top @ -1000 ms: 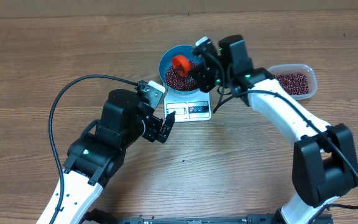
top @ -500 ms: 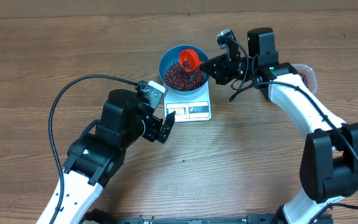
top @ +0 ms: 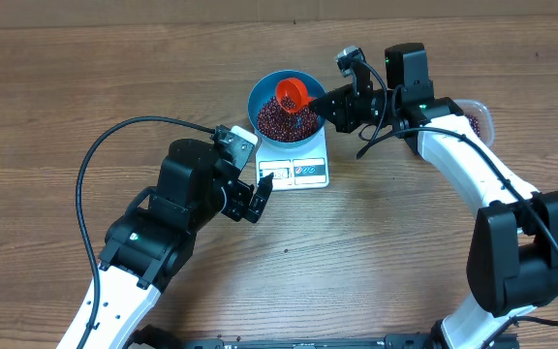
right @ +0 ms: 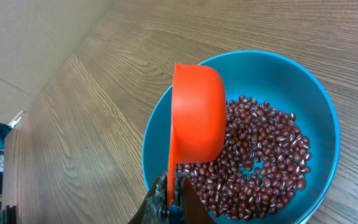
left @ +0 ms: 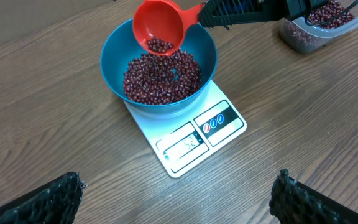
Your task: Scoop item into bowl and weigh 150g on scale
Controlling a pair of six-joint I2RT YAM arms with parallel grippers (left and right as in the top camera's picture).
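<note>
The right arm (top: 453,174) reaches over the table (top: 85,78) with its jaws clenched on the handle of an orange-red scoop (left: 159,26). The scoop hangs tilted over the rim of the blue bowl (left: 114,59), with a few beans showing inside its cup. A pile of dark red beans (left: 162,76) fills the bottom of the bowl. The bowl sits on the white scale (left: 194,140), whose display and buttons show at the uncovered edge; the reading is too small to tell. A clear tub (left: 309,31) holding more beans stands near the scale. The left arm (top: 163,223) hangs apart from the scale, its jaws spread wide and grasping nothing.
</note>
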